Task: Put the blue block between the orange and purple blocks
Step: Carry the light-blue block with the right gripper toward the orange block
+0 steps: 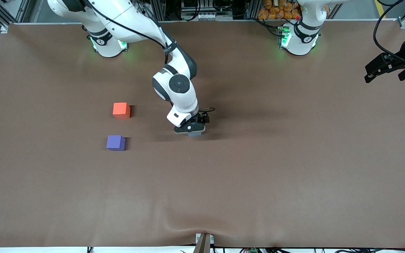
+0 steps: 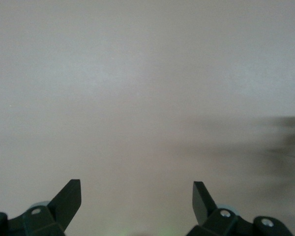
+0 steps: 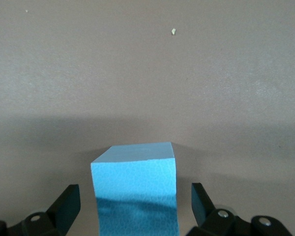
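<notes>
The blue block (image 3: 137, 172) rests on the brown table between the fingers of my right gripper (image 3: 134, 192), which stands open with a gap on each side of the block. From the front, the right gripper (image 1: 192, 131) is low at mid-table and hides most of the blue block (image 1: 196, 134). Toward the right arm's end sit the orange block (image 1: 121, 110) and, nearer the front camera, the purple block (image 1: 115, 142), a small gap between them. My left gripper (image 1: 367, 75) waits open over the left arm's end of the table, with nothing between its fingertips (image 2: 136, 191).
The brown cloth (image 1: 258, 168) covers the whole table. The arm bases (image 1: 107, 45) (image 1: 299, 40) stand along the edge farthest from the front camera. A small bracket (image 1: 204, 241) sits at the nearest edge, and a pale crumb (image 3: 173, 31) lies on the cloth.
</notes>
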Robot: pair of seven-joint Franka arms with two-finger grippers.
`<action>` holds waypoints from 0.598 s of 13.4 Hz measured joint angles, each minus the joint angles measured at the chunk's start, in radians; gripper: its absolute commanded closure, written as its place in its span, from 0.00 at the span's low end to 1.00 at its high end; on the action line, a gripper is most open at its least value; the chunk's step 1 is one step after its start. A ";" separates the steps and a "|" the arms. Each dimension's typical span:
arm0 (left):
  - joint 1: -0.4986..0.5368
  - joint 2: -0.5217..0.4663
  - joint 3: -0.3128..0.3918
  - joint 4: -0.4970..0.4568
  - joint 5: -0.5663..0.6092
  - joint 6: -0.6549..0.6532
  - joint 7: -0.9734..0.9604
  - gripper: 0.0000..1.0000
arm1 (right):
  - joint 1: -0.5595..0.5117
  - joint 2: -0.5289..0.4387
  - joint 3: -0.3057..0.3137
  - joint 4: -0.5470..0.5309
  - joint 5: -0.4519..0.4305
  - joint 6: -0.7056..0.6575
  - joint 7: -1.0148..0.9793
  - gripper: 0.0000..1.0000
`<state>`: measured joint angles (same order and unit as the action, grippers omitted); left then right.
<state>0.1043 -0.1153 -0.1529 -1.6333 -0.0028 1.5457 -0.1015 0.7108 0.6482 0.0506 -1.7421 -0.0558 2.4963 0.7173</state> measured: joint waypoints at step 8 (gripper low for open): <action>0.002 -0.002 0.008 -0.001 -0.020 -0.018 0.000 0.00 | -0.022 -0.068 -0.006 0.079 -0.076 -0.251 0.004 1.00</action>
<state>0.1062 -0.1176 -0.1450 -1.6339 -0.0229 1.5273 -0.1015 0.6883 0.5802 0.0446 -1.6627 -0.1315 2.2454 0.7213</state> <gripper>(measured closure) 0.000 0.423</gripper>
